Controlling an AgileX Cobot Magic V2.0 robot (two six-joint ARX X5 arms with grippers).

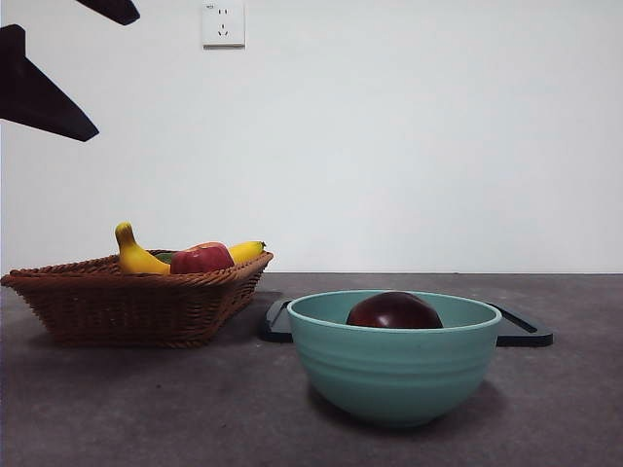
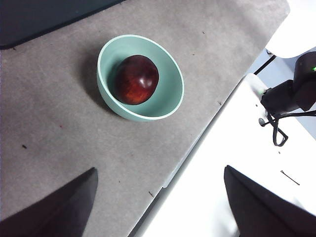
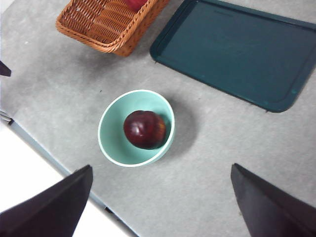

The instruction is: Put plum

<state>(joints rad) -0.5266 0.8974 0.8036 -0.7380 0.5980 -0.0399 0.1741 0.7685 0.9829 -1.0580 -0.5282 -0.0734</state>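
Observation:
The plum is dark maroon and glossy, and it rests inside a teal bowl near the table's front. Both wrist views look down on it from well above: the plum in the bowl, and the plum in the bowl. My left gripper is open and holds nothing. My right gripper is also open and empty. In the front view only black arm tips show at the top left corner.
A wicker basket at the left holds a banana and a red apple. A dark tray lies flat behind the bowl. The table edge runs close to the bowl on the front side.

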